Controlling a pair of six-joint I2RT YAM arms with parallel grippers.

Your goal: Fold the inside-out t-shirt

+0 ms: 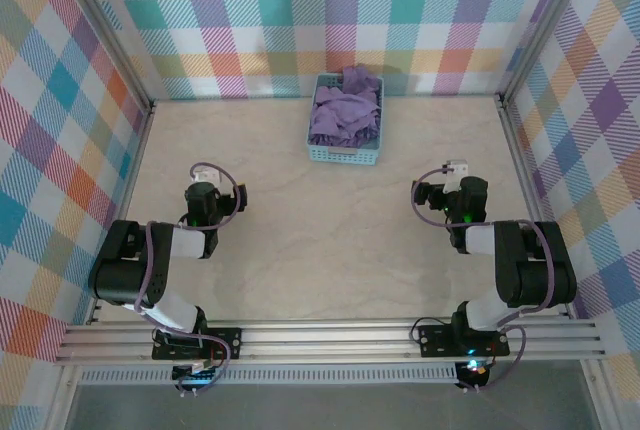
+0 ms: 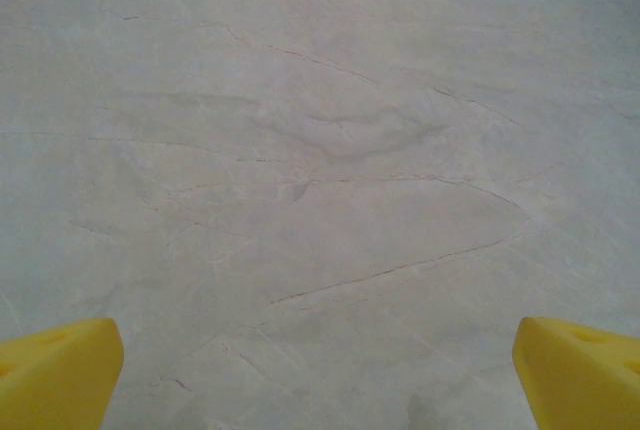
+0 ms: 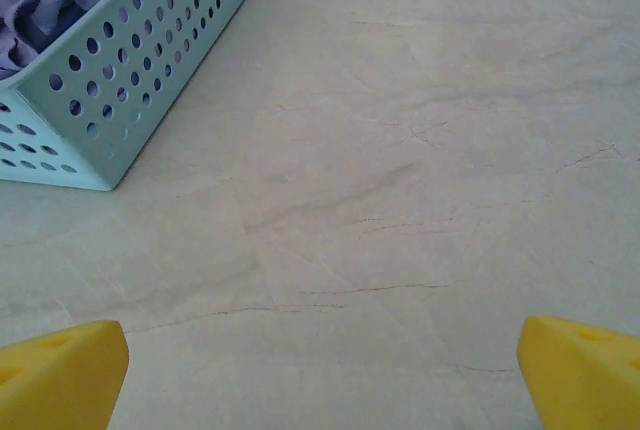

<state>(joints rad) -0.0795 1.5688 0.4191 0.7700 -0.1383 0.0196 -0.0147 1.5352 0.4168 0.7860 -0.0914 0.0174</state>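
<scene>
1. The arm bases point(image 1: 320, 335) are bolted at the near edge of the counter point(image 1: 320, 250). Both arms are folded low and sit well apart.
2. The left claw point(image 2: 320, 378) stands wide. Nothing lies between its yellow fingertips point(image 2: 55, 375), with bare marbled counter beneath.
3. The right claw point(image 3: 320, 378) is likewise wide and grips nothing. It faces a near corner of the basket point(image 3: 150, 60) and is apart from it.
4. The basket is light blue and perforated. It stands upright at the far middle of the counter, near the plaid walls point(image 1: 320, 10).
5. The t-shirt point(image 1: 345, 110) is lavender and crumpled in a heap inside the basket, bunched above the far rim. It is unfolded, and neither claw touches it.
</scene>
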